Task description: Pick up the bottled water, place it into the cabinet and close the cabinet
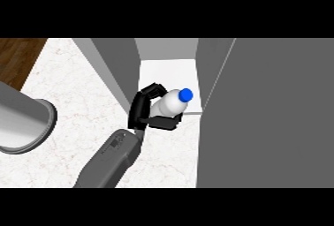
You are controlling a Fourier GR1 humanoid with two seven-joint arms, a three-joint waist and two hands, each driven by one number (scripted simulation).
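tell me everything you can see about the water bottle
The bottle is white and rounded, plastic by its look, with a bright blue cap pointing up and to the right. It is tilted and seen from above, at the front edge of the open cabinet's white floor. The black robot hand curls round its left and lower sides, hiding part of the body. Whether its base touches the cabinet floor cannot be told.

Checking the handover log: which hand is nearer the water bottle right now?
The visible hand, seemingly the left, is curled round the water bottle at the open cabinet's front edge. The other hand shows nowhere in the head view, so its place relative to the bottle cannot be told.
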